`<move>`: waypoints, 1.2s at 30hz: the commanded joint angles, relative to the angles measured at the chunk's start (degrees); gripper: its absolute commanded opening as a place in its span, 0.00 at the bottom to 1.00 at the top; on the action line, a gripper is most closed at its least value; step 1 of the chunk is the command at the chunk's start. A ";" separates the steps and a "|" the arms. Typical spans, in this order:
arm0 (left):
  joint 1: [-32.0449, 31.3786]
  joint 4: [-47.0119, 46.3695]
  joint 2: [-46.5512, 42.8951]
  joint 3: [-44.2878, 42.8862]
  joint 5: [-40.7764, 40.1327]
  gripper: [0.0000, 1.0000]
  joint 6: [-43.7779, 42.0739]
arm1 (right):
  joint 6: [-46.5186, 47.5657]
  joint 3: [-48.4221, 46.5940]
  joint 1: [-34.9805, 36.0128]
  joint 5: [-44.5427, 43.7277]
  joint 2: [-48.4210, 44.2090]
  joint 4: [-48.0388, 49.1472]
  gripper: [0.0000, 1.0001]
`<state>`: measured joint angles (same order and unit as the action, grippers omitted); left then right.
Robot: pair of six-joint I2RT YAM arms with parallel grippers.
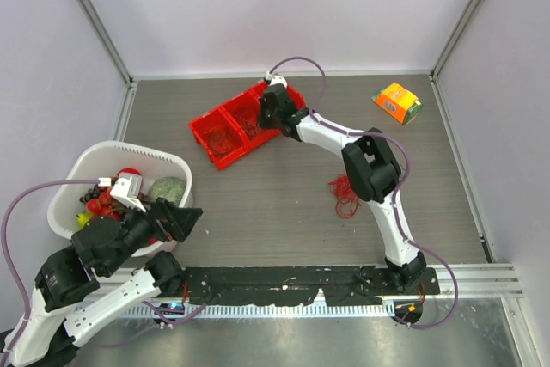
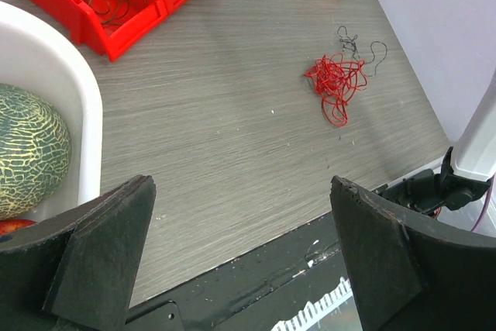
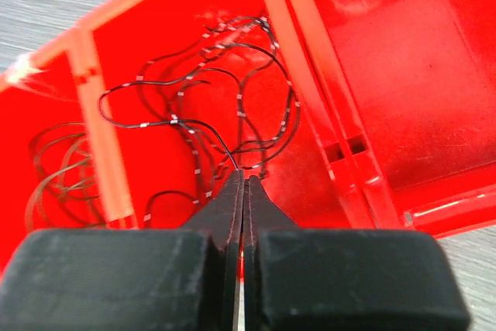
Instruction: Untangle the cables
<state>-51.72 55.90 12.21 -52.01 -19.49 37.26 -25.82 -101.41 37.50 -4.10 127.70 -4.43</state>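
The dark striped cable [image 3: 175, 120] lies in loose loops in the middle compartment of the red bin [image 3: 341, 52]. One strand runs straight into the tips of my right gripper [image 3: 244, 184], whose fingers are pressed together on it. Past a divider, in the next compartment, a second dark cable [image 3: 58, 168] curls by itself. Well apart from the bin, on the grey table [image 1: 258, 204], sits the red cable clump [image 2: 335, 83], with a thin dark wire [image 2: 360, 48] trailing from its far side. From overhead I see that clump just beside the right arm's elbow. My left gripper [image 2: 240, 215] hangs above the table's near edge, fingers spread wide. Next to it stands a white basket [image 1: 82, 161] with a netted melon [image 2: 27, 153] inside. An orange box [image 1: 397, 102] sits in the far right corner.
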 commanded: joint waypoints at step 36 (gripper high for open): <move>0.04 -3.34 -0.34 0.24 1.73 1.00 -0.96 | -10.11 39.85 -19.97 -11.36 -47.34 -15.86 0.54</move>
<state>-51.72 55.53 12.10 -51.90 -18.59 37.01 -30.87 -70.61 25.61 -10.68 87.22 -16.86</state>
